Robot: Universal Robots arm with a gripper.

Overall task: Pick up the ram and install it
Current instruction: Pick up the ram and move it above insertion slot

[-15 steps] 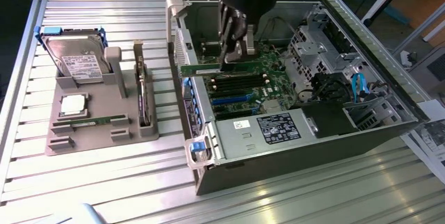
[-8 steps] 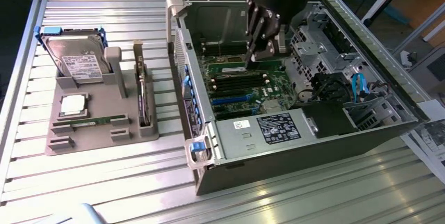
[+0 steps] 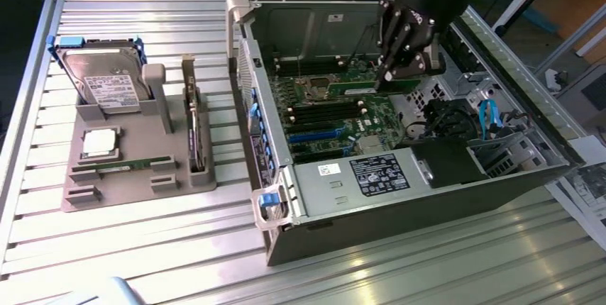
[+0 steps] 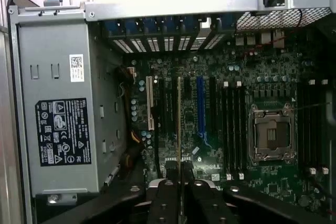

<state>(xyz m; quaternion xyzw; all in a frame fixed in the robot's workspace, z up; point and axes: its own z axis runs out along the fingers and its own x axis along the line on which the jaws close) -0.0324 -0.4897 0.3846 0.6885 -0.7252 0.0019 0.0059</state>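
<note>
My gripper [image 3: 384, 76] reaches down into the open computer case [image 3: 284, 198], above the motherboard [image 3: 345, 117]. It is shut on the ram [image 3: 371, 90], a long thin green board held by its upper edge. In the wrist view the ram [image 4: 179, 121] shows edge-on as a narrow strip running out from between my fingertips [image 4: 179, 170]. It hangs over the board beside the blue slot [image 4: 200, 103]. The black memory slots [image 4: 233, 127] and the processor socket [image 4: 272, 132] lie off to one side. A second green stick [image 3: 123, 165] lies in the grey tray.
The grey tray [image 3: 90, 195] at the exterior view's left holds a hard drive [image 3: 106, 81], a square silver processor [image 3: 99, 142] and a dark upright card [image 3: 194, 131]. Inside the case are a grey power supply [image 4: 58, 129], black cables and blue cables [image 3: 487, 117].
</note>
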